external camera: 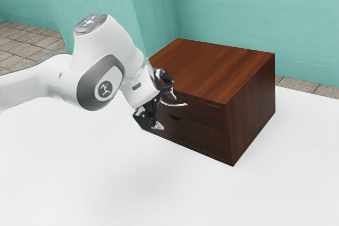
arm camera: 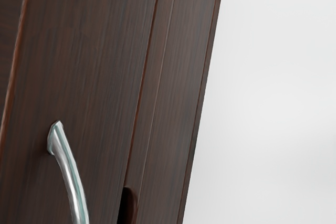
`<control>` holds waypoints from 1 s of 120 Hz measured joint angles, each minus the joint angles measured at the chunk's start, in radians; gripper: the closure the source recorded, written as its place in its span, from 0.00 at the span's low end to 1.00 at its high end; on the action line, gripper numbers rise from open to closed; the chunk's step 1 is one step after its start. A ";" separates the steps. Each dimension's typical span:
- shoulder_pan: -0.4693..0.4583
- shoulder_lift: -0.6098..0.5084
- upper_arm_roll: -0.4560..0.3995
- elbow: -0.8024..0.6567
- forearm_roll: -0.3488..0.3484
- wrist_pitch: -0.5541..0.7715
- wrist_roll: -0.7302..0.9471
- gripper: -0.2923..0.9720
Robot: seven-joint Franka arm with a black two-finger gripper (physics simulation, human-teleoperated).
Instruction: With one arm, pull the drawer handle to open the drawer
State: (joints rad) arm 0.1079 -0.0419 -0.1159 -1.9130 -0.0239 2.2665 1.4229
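A dark brown wooden cabinet (external camera: 214,72) with two drawers stands on the white table. The upper drawer (external camera: 198,110) carries a curved silver handle (external camera: 177,102), and its front looks flush with the lower drawer's front. My black gripper (external camera: 160,100) is right at the end of that handle nearer the exterior view's left. It is open, with one finger above the handle and the other below it. From the wrist, the handle (arm camera: 68,177) curves off the dark drawer front (arm camera: 89,77) close under my hand.
The lower drawer (external camera: 193,135) sits under the upper one, and a small dark notch (arm camera: 126,203) marks its edge. The white table (external camera: 106,183) spreads in front of the cabinet. A teal wall (external camera: 238,9) rises behind it.
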 joint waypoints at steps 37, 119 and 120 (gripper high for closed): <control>-0.033 0.000 0.004 -0.006 0.001 0.001 -0.009 0.23; -0.043 0.012 0.042 -0.006 0.016 0.014 -0.024 0.32; -0.042 0.011 0.042 -0.006 0.016 0.014 -0.024 0.32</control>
State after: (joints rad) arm 0.0656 -0.0304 -0.0738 -1.9189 -0.0083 2.2801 1.3991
